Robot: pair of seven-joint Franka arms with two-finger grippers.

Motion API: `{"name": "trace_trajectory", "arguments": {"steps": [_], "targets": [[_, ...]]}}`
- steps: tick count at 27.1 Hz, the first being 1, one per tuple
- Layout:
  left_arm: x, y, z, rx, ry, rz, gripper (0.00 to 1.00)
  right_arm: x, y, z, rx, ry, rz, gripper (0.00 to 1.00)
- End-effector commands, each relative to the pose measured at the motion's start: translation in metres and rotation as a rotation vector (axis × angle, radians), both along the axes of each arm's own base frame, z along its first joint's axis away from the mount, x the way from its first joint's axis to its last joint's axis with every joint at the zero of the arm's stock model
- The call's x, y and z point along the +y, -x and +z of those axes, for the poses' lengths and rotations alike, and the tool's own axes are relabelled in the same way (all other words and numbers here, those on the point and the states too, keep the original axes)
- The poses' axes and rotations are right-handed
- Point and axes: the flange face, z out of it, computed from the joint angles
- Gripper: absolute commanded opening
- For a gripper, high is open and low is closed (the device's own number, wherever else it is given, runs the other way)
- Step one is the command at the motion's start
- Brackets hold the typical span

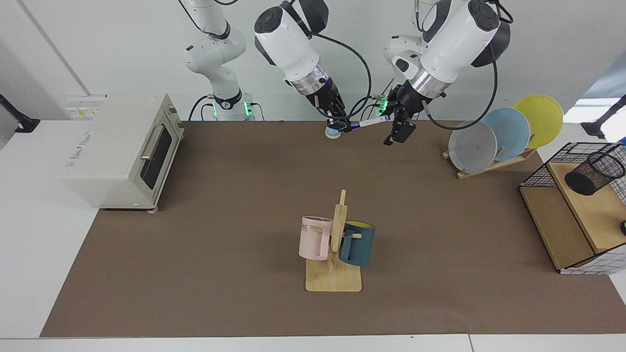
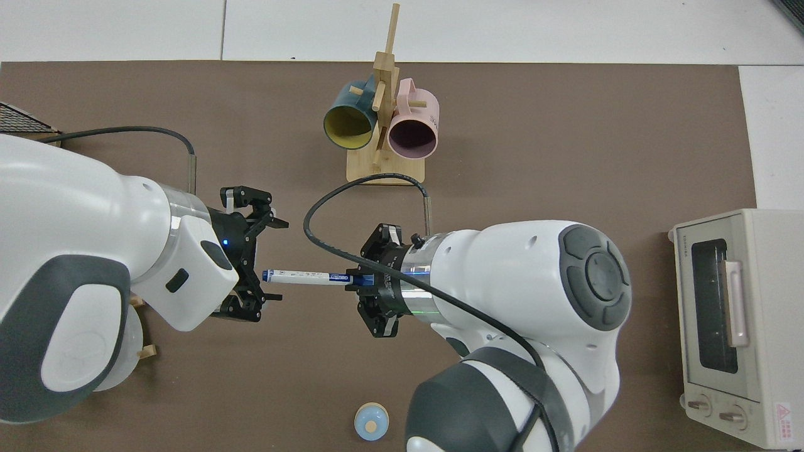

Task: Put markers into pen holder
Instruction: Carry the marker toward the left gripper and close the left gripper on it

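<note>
Over at the far edge of the brown-covered desk (image 1: 234, 205) in the facing view, the right hand (image 1: 341, 123) has its fingers clamped on the capped end of the slim white-barrelled marker with the dark blue cap (image 1: 364, 123), holding it up in the air roughly level. The free end sticks out toward the left hand (image 1: 400, 132), which hangs right at that tip with its fingers spread apart and nothing gripped yet. Looks like a hand-to-hand pass to me. The small black wire-mesh pen holder (image 1: 594, 173) sits way off at the side, standing upright on a wooden shelf (image 1: 582, 210) inside a black wire-grid basket (image 1: 543, 168), with no markers in it that I can see. A wooden mug stand (image 1: 335, 254) carrying a pink and a blue mug sits mid-desk, nowhere near the action.

From the top view, same story but clearer: the marker (image 2: 301, 276) bridges the gap between the two arms. The right hand (image 2: 359, 281) pinches its blue end, and the other tip pokes in between the left hand's (image 2: 254, 276) open fingers, which haven't closed on it. The pen holder isn't visible here.

So progress-wise, I'd say: marker picked up, handover half done. Left to do: the left hand grabs it, the right lets go, then it's carried over and dropped in.
</note>
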Motion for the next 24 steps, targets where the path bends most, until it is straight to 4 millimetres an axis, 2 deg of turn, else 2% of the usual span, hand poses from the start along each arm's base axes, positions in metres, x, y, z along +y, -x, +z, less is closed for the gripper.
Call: {"name": "trace_trajectory", "arguments": {"steps": [1, 2, 3, 7, 8, 14, 18, 21, 24], "targets": [[-0.002, 0.015, 0.012, -0.004, 0.017, -0.018, 0.97, -0.001, 0.004, -0.006, 0.011, -0.017, -0.03, 0.0], [-0.002, 0.015, 0.012, -0.004, 0.017, -0.019, 0.95, -0.001, 0.004, -0.006, 0.012, -0.018, -0.03, 0.0], [-0.002, 0.018, 0.014, -0.009, 0.017, -0.025, 0.88, -0.001, 0.004, -0.006, 0.012, -0.017, -0.029, 0.0], [-0.009, 0.022, 0.014, -0.012, 0.011, -0.037, 0.48, -0.002, 0.003, -0.006, 0.012, -0.017, -0.03, 0.0], [-0.008, 0.021, 0.014, -0.015, 0.009, -0.036, 0.44, -0.002, 0.003, -0.006, 0.011, -0.017, -0.029, 0.0], [-0.011, 0.021, 0.013, -0.026, -0.001, -0.036, 0.51, -0.002, 0.004, -0.006, 0.009, -0.016, -0.023, 0.0], [-0.011, 0.019, 0.007, -0.028, -0.017, -0.038, 0.48, -0.003, 0.002, -0.007, 0.008, -0.015, -0.022, 0.0], [-0.011, 0.018, 0.005, -0.025, -0.018, -0.037, 0.33, -0.004, 0.003, -0.007, 0.008, -0.014, -0.02, 0.0], [-0.011, 0.018, 0.003, -0.018, -0.02, -0.036, 0.08, -0.003, 0.003, -0.007, 0.007, -0.011, -0.013, 0.0]]}}
